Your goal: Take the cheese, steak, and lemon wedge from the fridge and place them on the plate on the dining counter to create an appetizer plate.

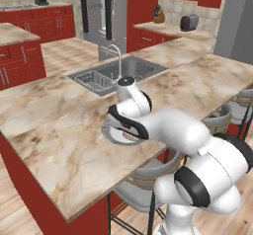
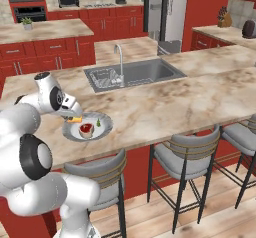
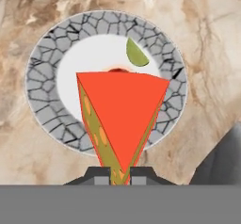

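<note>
Base cams flanking; hand cam top-down

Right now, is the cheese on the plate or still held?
Still held: the tool is shut on the cheese, hanging above the plate, where the steak and lemon wedge already lie.

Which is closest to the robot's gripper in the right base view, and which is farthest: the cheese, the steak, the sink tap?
1. The cheese, held in the gripper over the plate's left rim.
2. The steak, on the plate just right of the gripper.
3. The sink tap, far back at the sink.
</note>
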Robot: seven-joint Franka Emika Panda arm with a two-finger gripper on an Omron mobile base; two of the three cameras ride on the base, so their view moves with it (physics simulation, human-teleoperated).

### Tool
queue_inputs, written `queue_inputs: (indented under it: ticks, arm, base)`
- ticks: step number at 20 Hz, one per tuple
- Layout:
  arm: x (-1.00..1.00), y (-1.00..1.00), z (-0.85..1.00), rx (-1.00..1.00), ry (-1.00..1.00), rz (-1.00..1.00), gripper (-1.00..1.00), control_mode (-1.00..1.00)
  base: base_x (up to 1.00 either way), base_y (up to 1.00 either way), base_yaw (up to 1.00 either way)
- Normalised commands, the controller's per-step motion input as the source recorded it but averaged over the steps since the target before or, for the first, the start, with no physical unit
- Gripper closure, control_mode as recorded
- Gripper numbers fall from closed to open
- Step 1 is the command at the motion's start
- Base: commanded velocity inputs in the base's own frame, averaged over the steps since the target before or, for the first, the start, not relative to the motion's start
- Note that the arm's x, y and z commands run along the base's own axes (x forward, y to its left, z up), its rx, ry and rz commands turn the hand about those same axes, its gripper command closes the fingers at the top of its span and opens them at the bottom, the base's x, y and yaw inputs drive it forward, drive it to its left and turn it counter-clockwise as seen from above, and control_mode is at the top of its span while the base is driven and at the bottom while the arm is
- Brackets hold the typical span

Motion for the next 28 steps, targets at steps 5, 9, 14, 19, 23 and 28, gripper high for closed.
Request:
queue_inputs:
  ticks: [5,9,14,19,23,28]
  arm:
    - [0.31,0.17,-0.27,0.0,0.0,0.0,1.0,-1.0]
    - [0.29,0.14,-0.26,0.0,0.0,-0.01,1.0,-1.0]
    - [0.32,0.06,-0.25,0.0,0.0,-0.01,1.0,-1.0]
    - [0.36,0.06,-0.24,0.0,0.0,0.0,1.0,-1.0]
    - [0.31,0.09,-0.31,0.0,0.0,0.0,1.0,-1.0]
    - [0.33,0.08,-0.32,0.0,-0.01,0.0,1.0,-1.0]
  base:
    - [0.0,0.0,0.0]
    - [0.0,0.0,0.0]
    - [0.0,0.0,0.0]
    - [0.0,0.0,0.0]
    - [0.0,0.0,0.0]
    - [0.0,0.0,0.0]
